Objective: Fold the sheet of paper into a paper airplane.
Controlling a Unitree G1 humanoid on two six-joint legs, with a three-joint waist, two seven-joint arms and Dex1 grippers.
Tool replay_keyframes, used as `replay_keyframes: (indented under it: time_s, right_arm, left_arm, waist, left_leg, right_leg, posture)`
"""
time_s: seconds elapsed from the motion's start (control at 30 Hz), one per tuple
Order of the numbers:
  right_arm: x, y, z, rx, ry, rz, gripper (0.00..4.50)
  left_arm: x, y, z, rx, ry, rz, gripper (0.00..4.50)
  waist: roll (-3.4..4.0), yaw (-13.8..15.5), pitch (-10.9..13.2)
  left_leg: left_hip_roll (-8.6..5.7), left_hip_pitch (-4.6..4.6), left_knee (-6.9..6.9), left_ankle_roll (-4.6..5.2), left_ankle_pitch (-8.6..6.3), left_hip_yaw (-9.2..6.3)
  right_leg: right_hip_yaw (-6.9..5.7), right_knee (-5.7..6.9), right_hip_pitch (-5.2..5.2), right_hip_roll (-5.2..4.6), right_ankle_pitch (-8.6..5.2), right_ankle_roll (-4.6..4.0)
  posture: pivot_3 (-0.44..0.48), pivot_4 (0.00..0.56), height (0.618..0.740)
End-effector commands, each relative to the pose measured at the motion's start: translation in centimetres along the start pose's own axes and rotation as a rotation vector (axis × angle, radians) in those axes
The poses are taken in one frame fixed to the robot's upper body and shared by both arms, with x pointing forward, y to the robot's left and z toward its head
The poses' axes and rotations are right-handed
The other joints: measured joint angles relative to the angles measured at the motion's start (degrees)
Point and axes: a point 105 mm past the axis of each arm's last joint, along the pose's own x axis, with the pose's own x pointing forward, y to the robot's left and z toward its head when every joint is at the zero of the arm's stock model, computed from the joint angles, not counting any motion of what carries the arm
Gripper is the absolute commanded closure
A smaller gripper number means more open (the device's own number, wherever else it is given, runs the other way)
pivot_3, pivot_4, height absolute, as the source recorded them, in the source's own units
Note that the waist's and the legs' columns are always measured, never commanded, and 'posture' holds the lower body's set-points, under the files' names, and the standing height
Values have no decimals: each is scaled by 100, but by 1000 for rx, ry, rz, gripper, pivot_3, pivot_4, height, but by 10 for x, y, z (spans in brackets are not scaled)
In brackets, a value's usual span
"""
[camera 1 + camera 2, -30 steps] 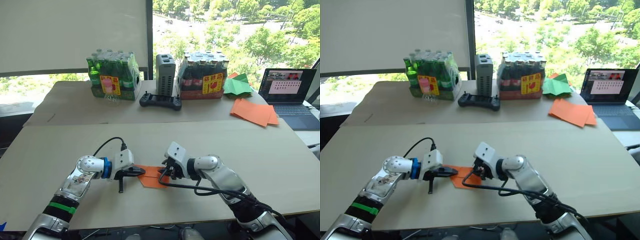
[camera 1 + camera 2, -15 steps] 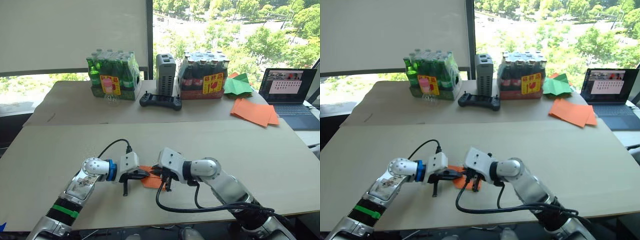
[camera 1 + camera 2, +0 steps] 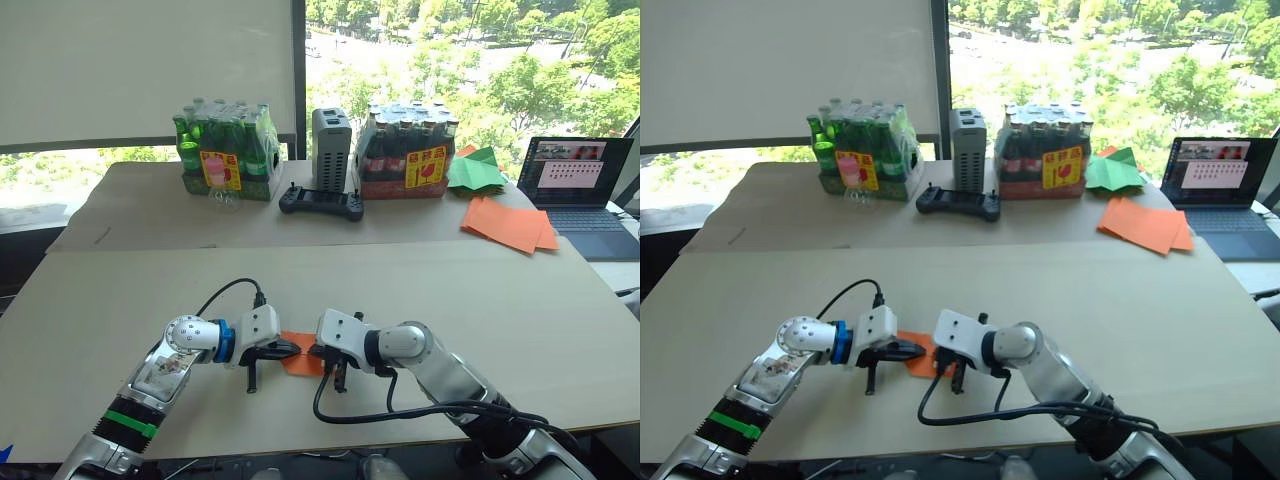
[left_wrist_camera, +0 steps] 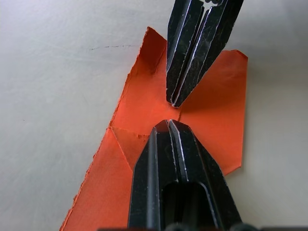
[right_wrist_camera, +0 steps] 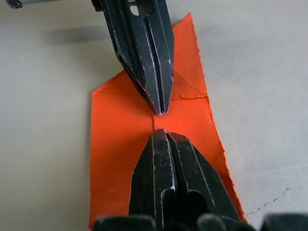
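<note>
Orange paper (image 4: 144, 120), folded, lies flat on the near table (image 3: 500, 300). Left gripper (image 4: 169, 124) and right gripper (image 5: 159, 132), fingers pressed together, meet tip to tip on its central crease.

Folded orange sheet of paper (image 3: 300, 357) on table (image 3: 520, 310)

head stereo: high, forward-down over table (image 3: 560, 330); wrists: close, facing each other; shared: sheet of paper (image 4: 144, 115)
</note>
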Motion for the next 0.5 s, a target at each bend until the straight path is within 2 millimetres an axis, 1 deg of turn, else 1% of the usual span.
replay_keyframes:
  time_s: [0.03, 0.2, 0.33, 0.5]
  right_arm:
    - [-3, 1, -29, 73, 114, 0, 4474]
    - [-11, 0, -38, 100, 147, -7, 4474]
    - [-15, 1, -41, 104, 155, -9, 4474]
    - [-23, 7, -47, 109, 177, -5, 4474]
  left_arm:
    - [-1, -5, -13, -28, 57, -12, 4500]
    - [-2, -5, -13, -27, 64, -12, 4500]
    - [-2, -5, -12, -25, 67, -12, 4500]
    - [-2, -4, -12, -22, 70, -11, 4500]
  waist:
    - [0, 3, 0]
    - [1, 18, -1]
    - [1, 21, -2]
    - [2, 30, -4]
  left_leg:
    - [0, 0, 0, 0, 0, 0]
    - [-1, 1, 0, 0, 0, -1]
    - [-1, 1, 1, 0, 0, -1]
    - [-1, 1, 1, 0, 0, -2]
  right_leg:
    - [0, 0, 1, 0, 0, 0]
    - [0, -1, 5, -1, 0, 1]
    - [-1, -2, 7, -1, -1, 2]
    - [-1, -3, 8, -2, -2, 3]
  posture:
    - [0, 150, 723]
    - [0, 150, 723]
    - [0, 150, 723]
    - [0, 150, 723]
